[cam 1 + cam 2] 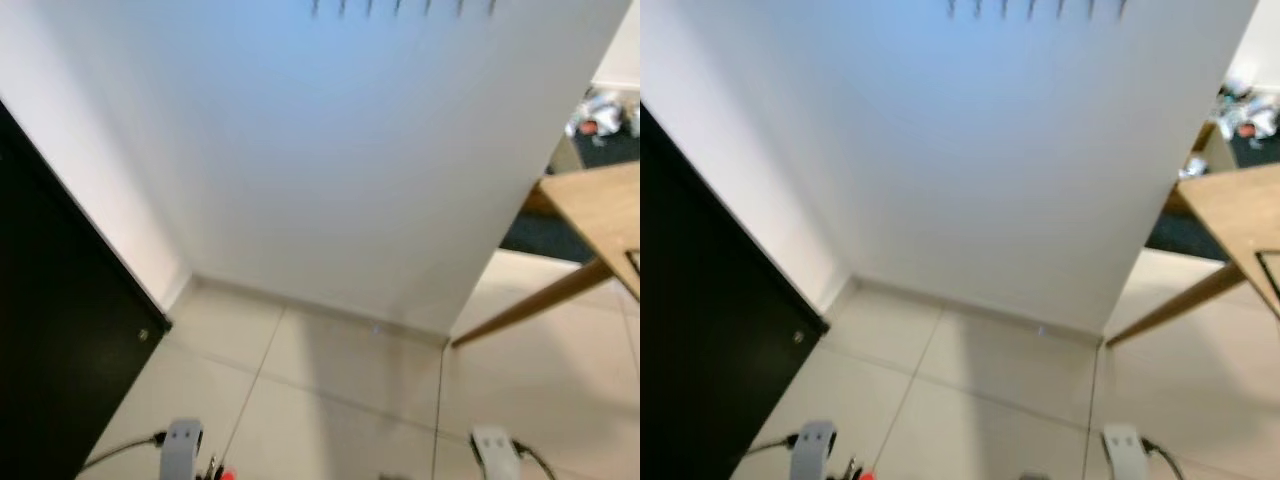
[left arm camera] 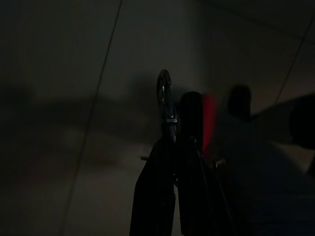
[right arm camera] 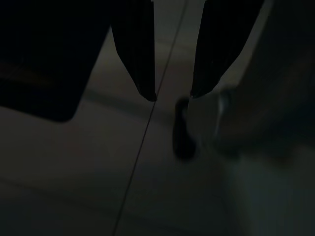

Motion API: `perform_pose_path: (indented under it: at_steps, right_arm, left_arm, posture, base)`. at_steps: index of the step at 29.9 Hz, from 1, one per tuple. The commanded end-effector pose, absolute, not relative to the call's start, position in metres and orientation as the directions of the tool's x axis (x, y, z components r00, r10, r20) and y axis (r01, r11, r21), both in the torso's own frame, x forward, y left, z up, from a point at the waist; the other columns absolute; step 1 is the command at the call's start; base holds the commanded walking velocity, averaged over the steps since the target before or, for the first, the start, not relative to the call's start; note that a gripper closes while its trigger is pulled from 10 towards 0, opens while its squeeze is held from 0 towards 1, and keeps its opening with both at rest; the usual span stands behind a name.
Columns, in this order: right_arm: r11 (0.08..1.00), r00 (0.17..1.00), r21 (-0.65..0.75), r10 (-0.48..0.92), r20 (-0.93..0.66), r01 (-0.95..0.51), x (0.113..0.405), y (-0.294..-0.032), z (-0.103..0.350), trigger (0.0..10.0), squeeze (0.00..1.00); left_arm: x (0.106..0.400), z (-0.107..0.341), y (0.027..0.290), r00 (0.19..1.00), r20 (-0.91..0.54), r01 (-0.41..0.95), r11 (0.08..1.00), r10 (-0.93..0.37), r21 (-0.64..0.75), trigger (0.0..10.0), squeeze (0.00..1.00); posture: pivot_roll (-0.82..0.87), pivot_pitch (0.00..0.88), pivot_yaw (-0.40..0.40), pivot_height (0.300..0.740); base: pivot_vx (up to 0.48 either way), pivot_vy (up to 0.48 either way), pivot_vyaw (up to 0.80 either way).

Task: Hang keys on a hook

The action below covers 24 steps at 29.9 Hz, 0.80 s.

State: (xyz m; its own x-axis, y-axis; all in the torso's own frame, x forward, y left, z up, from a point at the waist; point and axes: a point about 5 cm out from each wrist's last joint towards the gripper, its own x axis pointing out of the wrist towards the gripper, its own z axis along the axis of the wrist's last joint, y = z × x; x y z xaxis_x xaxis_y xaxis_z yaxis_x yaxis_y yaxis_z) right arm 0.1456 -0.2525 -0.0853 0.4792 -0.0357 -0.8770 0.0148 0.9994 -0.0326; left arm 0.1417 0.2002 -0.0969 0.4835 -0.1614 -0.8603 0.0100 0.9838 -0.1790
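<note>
Wall [image 1: 330,150]: matt white paint, smooth, faint blue cast. Hooks [image 1: 400,7], top centre of frame: thin, dark, metal-looking. Floor [image 1: 330,400]: large beige tiles, smooth, low sheen, thin grout lines. Door [image 1: 50,330], left edge: black, matt. Table [image 1: 600,210], right edge: light wood, satin top, visible grain. Left gripper [image 2: 170,147] fingers: matt black. Keys [image 2: 166,105]: shiny metal clip with a glossy red plastic tag. Right gripper [image 3: 172,96] fingers: matt black.

Looks like a hallway or entry spot in somebody's home: plain white wall [image 1: 340,160] with a row of little hooks [image 1: 400,7] up high, pale tiled floor [image 1: 340,400] with a skirting board, a dark cabinet [image 1: 50,330] on the left, and a wooden surface [image 1: 600,210] poking in on the right.
</note>
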Motion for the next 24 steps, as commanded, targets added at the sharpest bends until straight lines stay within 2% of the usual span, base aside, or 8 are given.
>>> perform_pose_path:
  at_steps: [1, 13, 24]
  right_arm:
    - [1.000, 0.461, -0.003, -0.010, -0.887, 0.015, 0.141, -0.241, -0.091, 10.0, 0.00]
    - [1.000, 0.480, -0.013, -0.020, -0.877, 0.018, 0.149, -0.247, -0.086, 10.0, 0.00]
    - [1.000, 0.482, -0.005, -0.007, -0.876, 0.005, 0.149, -0.236, -0.089, 10.0, 0.00]
  left_arm:
    - [0.127, -0.101, 0.205, 0.443, -0.884, -0.010, 0.986, -0.147, -0.168, 10.0, 0.00]
    - [0.130, -0.101, 0.204, 0.449, -0.882, -0.009, 0.985, -0.148, -0.170, 10.0, 0.00]
    - [0.131, -0.100, 0.204, 0.450, -0.881, -0.002, 0.986, -0.147, -0.166, 10.0, 0.00]
  posture:
    - [-0.09, 0.096, 0.115, 0.740]
    - [-0.10, 0.092, 0.114, 0.740]
    - [-0.10, 0.083, 0.112, 0.740]
  base:
    - [0.322, 0.000, 0.00]
    - [0.325, 0.000, 0.00]
    - [0.326, 0.000, 0.00]
